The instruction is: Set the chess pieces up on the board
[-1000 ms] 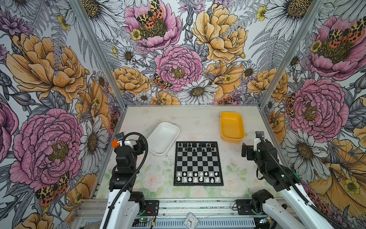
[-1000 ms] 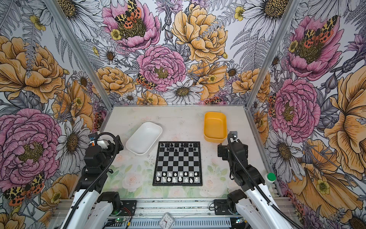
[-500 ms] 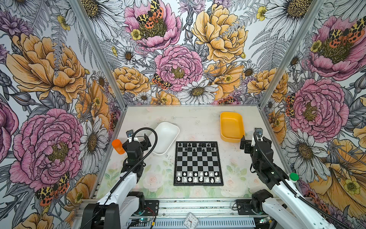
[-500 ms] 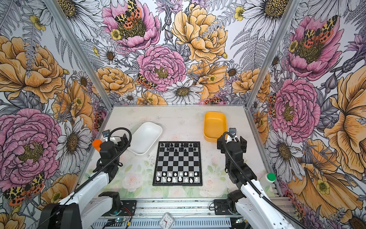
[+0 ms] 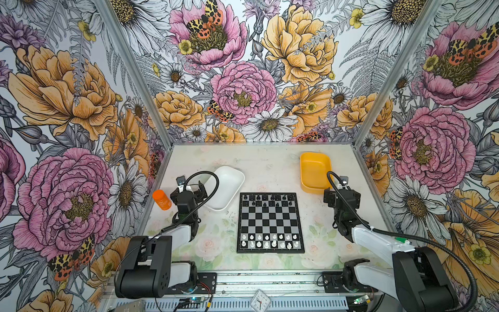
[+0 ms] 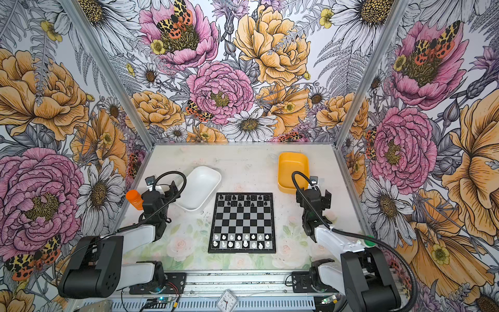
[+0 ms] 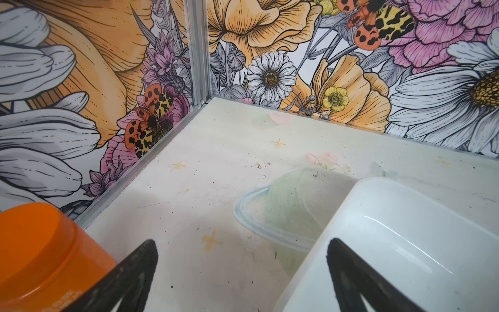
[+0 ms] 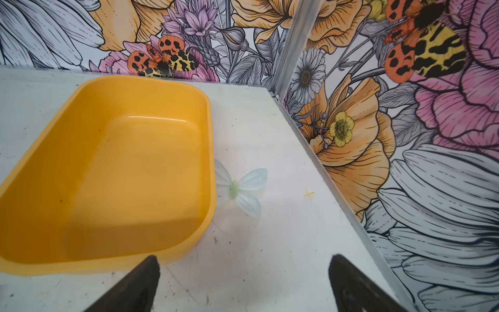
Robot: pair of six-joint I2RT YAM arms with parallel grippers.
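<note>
Board [image 5: 270,221] lies flat at the middle of the table [image 5: 270,167], between the two arms, and every one of the chess pieces that can be made out stands on it: black men [image 5: 272,197] across the two far ranks, white men [image 5: 280,237] across the two near ranks. The white ranks look full and even. The black ranks look uneven, with what seem to be gaps, but the pieces are too small to count or name. White tub [image 5: 226,189] and yellow tub [image 8: 129,167] both show bare floors, and no loose piece is seen on the table. Left gripper [image 7: 241,243] hangs with jaws wide and nothing between them, off the board's left side, between an orange bottle [image 7: 40,243] and the near end of the white tub. Right gripper [image 8: 243,259] is likewise wide and empty, just beside the near end of the yellow tub, well clear of the board. Judgement: placing appears finished or nearly so, and the step in hand is a check of the layout, not a carry. Any correction — most likely among the black men — calls for an arm to swing in over the board, narrow its jaws to suit one tiny piece and come straight down, since neighbours stand close and would tip easily.
</note>
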